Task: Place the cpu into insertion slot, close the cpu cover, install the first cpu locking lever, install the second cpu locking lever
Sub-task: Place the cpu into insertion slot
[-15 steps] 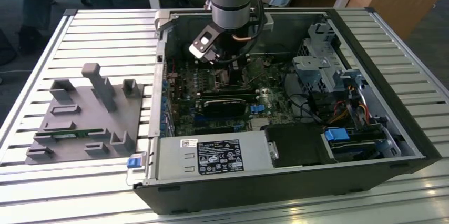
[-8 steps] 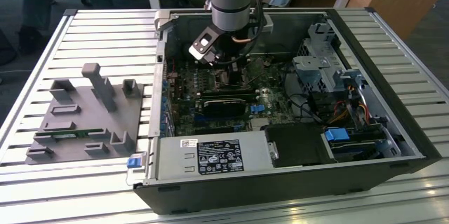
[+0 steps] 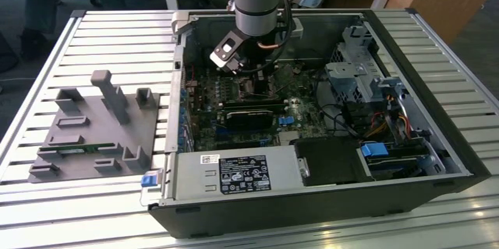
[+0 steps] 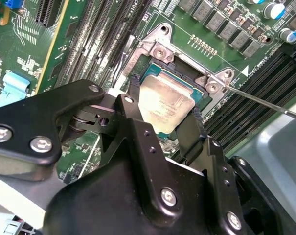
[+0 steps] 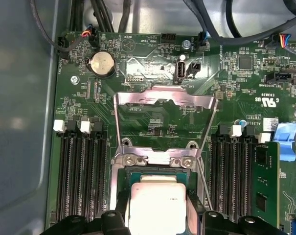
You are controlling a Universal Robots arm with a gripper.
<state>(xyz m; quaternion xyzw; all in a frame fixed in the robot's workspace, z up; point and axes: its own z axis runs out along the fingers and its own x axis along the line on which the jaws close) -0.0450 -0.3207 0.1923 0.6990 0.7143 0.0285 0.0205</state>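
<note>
cpu (image 4: 165, 98): metal top up, in or just over the insertion slot (image 4: 182, 77); I cannot tell which.
gripper (image 4: 163, 105): fingers (image 4: 134, 93) pinching the cpu by two opposite edges.
cpu cover (image 5: 162, 95): swung open, beside the slot.
computer case (image 3: 312, 202): open, on the slatted bench (image 3: 78, 214).

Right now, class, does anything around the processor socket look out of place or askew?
Nothing looks damaged or askew. The cpu cover lies swung open, back over the board beside the insertion slot, and a thin locking lever stands unlatched beside it. The cpu sits square with the slot, under the gripper.
</note>
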